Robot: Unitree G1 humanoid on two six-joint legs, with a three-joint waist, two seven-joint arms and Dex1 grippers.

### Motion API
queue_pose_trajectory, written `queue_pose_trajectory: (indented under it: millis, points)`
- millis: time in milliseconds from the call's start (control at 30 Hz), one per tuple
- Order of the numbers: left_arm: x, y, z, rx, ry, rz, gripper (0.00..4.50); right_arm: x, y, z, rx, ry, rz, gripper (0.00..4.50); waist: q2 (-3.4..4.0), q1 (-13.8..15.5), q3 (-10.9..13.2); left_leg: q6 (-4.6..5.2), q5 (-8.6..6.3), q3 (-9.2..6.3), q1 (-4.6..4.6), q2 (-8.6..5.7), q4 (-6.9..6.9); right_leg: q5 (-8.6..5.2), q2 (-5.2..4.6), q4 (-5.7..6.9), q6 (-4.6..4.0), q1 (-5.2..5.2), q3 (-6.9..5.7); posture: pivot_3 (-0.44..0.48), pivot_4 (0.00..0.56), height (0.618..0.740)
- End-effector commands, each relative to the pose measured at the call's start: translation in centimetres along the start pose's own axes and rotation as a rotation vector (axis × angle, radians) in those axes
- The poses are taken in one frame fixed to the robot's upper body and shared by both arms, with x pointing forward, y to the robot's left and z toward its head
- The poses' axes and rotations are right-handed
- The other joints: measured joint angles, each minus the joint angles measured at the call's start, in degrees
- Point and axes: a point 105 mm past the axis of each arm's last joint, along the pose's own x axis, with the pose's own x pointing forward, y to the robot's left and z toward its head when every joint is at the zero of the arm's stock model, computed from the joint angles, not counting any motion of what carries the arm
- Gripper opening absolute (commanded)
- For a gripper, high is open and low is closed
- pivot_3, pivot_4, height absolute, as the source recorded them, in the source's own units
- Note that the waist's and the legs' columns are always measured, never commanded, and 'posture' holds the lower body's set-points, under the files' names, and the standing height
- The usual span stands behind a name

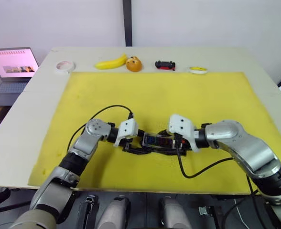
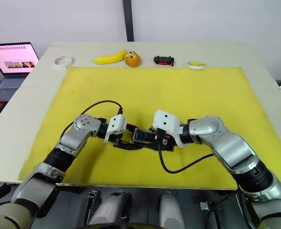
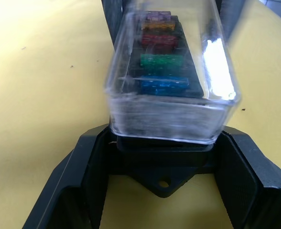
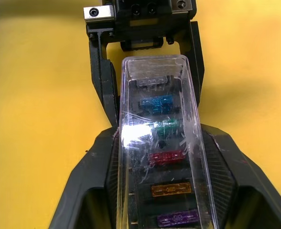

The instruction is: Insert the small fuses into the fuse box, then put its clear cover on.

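Now, fuse box: the black fuse box [image 1: 156, 142] sits on the yellow mat [image 1: 202, 95], toward the near edge of the bench [image 1: 30, 109], right between the two pincers.
Clear cover: the clear cover [image 3: 171, 67] is over the box, its glassy walls dropping around the fuse rows; whether it is fully seated I cannot tell.
Small fuses: the small fuses [image 4: 167, 157] stand in their slots under the lid, in a line of grey, blue, green, red, orange, purple.
Left pincer: the left pincer [image 3: 165, 164] is spread, one finger on either side of the box's pointed tab end, hugging the sides.
Right pincer: the right pincer [image 4: 162, 164] is at the opposite end, fingers spread along both long sides of the covered box, close against it.
Far edge: a tape roll [image 1: 64, 66], banana [image 1: 111, 62], orange toy [image 1: 134, 64], toy car [image 1: 165, 65] and a small yellow-white disc [image 1: 198, 69] line up along the bench's far side.
Off the bench: a laptop [image 1: 12, 64] glows beyond the far left corner.
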Motion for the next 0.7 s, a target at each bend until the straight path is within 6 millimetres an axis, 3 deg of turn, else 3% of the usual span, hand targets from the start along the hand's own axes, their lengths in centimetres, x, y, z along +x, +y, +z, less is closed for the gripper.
queue_pose_trajectory:
  millis: [33,333,700]
  points:
    - [0.1,0.3,0.6,0.023,-0.006,0.007,2.55,-0.7,-0.3,1.0,-0.054,-0.015,-0.030,3.54,0.00,-0.1,0.0,0.00,0.00,0.00,0.00,0.00,0.00,0.00,0.00,0.01,0.00,-0.01,0.00,0.000,0.150,0.740]
    - [0.3,0.1,0.7,0.018,-0.014,0.002,2.55,-1.0,-0.8,1.3,-0.063,-0.024,-0.062,3.54,0.00,-0.1,0.0,0.00,0.00,0.00,0.00,0.00,0.00,0.00,0.00,0.03,0.00,-0.02,0.00,0.000,0.150,0.740]
    - [0.1,0.0,0.7,0.010,-0.015,0.001,2.55,-1.8,-1.1,2.4,-0.225,-0.008,-0.113,3.54,0.00,-0.1,0.0,0.00,0.00,0.00,0.00,0.00,-0.01,0.00,0.00,0.04,0.00,-0.04,0.00,0.000,0.150,0.740]
